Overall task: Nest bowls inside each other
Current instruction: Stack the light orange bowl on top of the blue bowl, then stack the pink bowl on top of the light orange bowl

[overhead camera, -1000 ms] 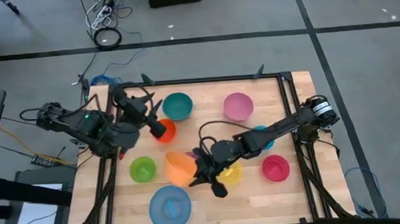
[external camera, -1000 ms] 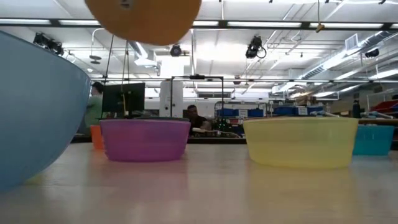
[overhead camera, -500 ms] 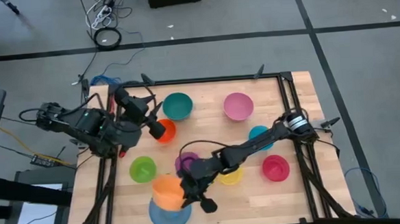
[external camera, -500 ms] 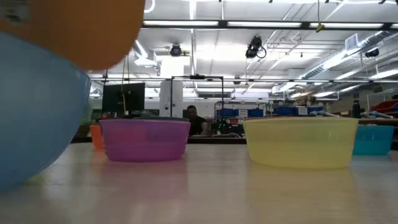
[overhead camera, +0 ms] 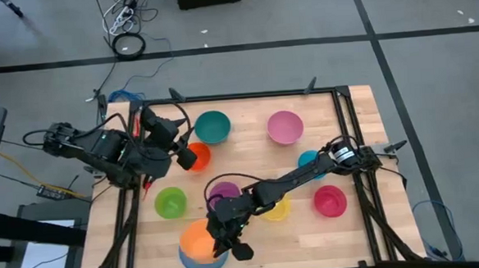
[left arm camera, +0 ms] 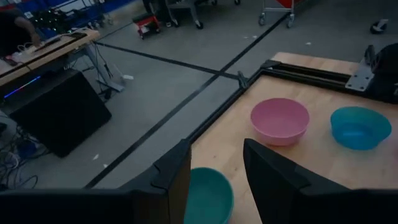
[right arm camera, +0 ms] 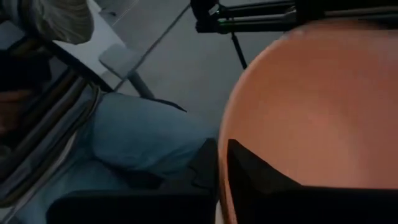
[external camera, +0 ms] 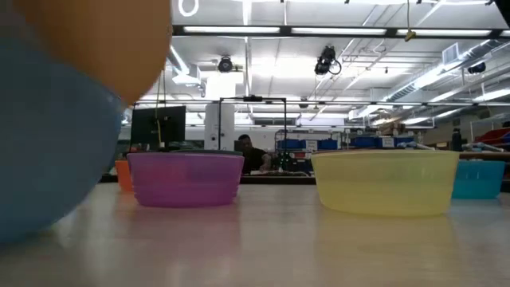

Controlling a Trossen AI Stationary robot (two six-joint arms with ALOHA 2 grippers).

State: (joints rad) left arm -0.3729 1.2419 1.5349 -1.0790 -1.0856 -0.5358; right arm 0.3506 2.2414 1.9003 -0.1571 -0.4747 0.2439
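1. Overhead: the right gripper (overhead camera: pixel 226 243) sits at the near edge of the wooden table (overhead camera: pixel 248 150), over the round orange plastic bowl (overhead camera: pixel 197 237), which is held over the big light blue plastic bowl (overhead camera: pixel 189 260). Its fingers pinch the orange rim. The left gripper (overhead camera: pixel 185 156) hangs beside the small red-orange bowl (overhead camera: pixel 199 155), holding nothing. Scattered around: the teal bowl (overhead camera: pixel 213 126), pink bowl (overhead camera: pixel 285 127), green bowl (overhead camera: pixel 170 202), purple bowl (overhead camera: pixel 224 192), yellow bowl (overhead camera: pixel 278 207), cyan bowl (overhead camera: pixel 308 159) and magenta-red bowl (overhead camera: pixel 330 201).
2. Table level: orange bowl (external camera: pixel 88 40) looms large above the light blue bowl (external camera: pixel 48 151); purple (external camera: pixel 185 179) and yellow (external camera: pixel 386 182) stand apart on the tabletop.
3. Left wrist: the fingers (left arm camera: pixel 267 177) stand parted, nothing between them, teal bowl (left arm camera: pixel 208 196) just past them, pink (left arm camera: pixel 280 120) and cyan (left arm camera: pixel 360 126) farther off.
4. Right wrist: one dark finger (right arm camera: pixel 261 177) lies against the orange bowl's (right arm camera: pixel 311 106) inner wall, gripping its rim; a person's blue-trousered leg (right arm camera: pixel 130 140) shows beyond.
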